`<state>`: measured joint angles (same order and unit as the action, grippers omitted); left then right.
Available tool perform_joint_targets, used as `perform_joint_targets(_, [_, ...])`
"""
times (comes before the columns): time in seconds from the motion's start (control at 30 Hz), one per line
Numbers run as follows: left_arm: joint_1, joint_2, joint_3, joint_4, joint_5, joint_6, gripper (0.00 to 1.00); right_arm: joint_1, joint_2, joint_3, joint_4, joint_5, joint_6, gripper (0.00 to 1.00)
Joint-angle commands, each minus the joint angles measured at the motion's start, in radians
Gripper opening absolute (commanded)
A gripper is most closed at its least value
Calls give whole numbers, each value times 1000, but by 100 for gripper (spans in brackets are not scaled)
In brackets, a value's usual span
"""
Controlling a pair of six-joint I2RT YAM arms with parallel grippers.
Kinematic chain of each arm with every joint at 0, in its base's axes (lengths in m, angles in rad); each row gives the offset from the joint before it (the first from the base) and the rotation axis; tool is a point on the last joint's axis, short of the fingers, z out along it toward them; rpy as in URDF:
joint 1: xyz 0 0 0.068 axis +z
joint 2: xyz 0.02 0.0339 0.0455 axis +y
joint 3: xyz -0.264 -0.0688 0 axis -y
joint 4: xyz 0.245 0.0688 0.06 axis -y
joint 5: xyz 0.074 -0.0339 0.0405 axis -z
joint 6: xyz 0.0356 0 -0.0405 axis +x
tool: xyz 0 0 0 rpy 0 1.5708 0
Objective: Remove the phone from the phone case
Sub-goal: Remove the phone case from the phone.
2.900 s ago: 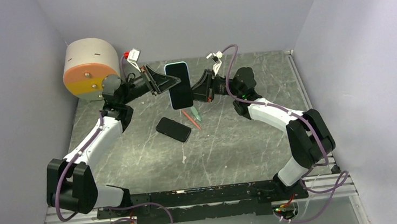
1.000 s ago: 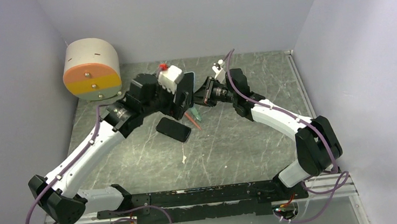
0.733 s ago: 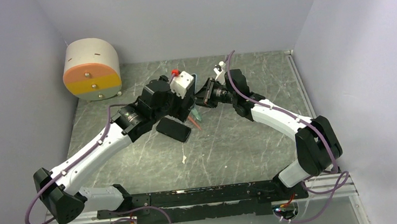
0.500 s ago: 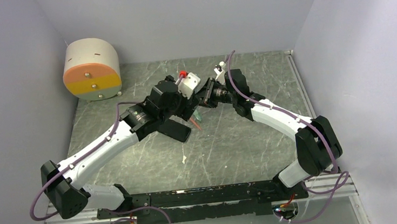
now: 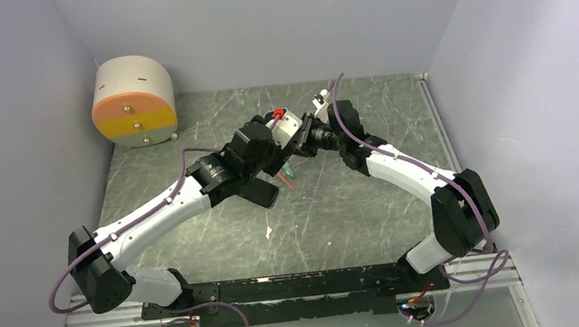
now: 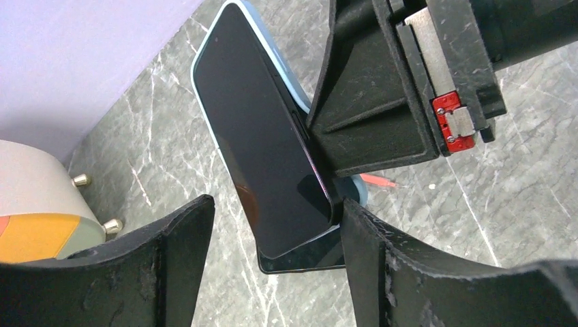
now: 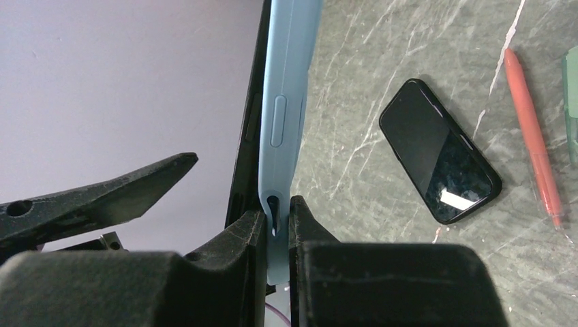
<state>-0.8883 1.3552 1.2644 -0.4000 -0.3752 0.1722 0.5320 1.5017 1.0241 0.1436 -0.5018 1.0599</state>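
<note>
Item 1. Phone (image 6: 266, 157): black, dark screen, held off the table (image 5: 337, 207) near its middle, tilted, top end towards the back wall. It sits against the phone case (image 7: 286, 102); in the left wrist view one long edge, with its side buttons, stands proud of the case rim. Whether the far edge is seated cannot be told

Item 2. Phone case: light blue, seen edge-on in the right wrist view, with a raised button strip on its side. Blue shows behind the phone at the top corner and low on one side

Item 3. Right claw (image 7: 276, 218): pressed onto the lower edge of the phone case, one finger on each face

Item 4. Left claw (image 6: 272, 238): spread wide, the phone's lower end between its fingers (image 6: 177, 252). One finger is just beside the phone's lower corner; contact cannot be told

Item 5. Second phone (image 7: 439, 160): black, flat on the table, screen up, below the held pair

Item 6. Red pen (image 7: 535, 143): flat on the table, near the second phone, apart from it

Item 7. Round drum (image 5: 131, 102): beige, orange and yellow face, far left corner of the table
</note>
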Motion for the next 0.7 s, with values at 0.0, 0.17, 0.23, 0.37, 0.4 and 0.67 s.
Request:
perform_joint_targets(0.0, [-2,21,31,15,-49,28,71,2,-27,59,87,-16,32,0])
perform_joint_targets(0.17, [-2,36,24,-7,-85,38,71,3,-28,59,95,-20,39,0])
perform_joint_targets(0.23, [-3,44,21,-4,-100,43,70,3,-28,55,109,-28,53,0])
perform_joint_targets(0.37, [-3,63,21,5,-112,51,63,8,-26,58,117,-37,63,0])
perform_joint_targets(0.4, [-3,69,20,10,-111,54,62,9,-27,60,117,-37,63,0])
perform_joint_targets(0.67, [-7,84,18,6,-114,46,32,11,-62,29,109,27,75,0])
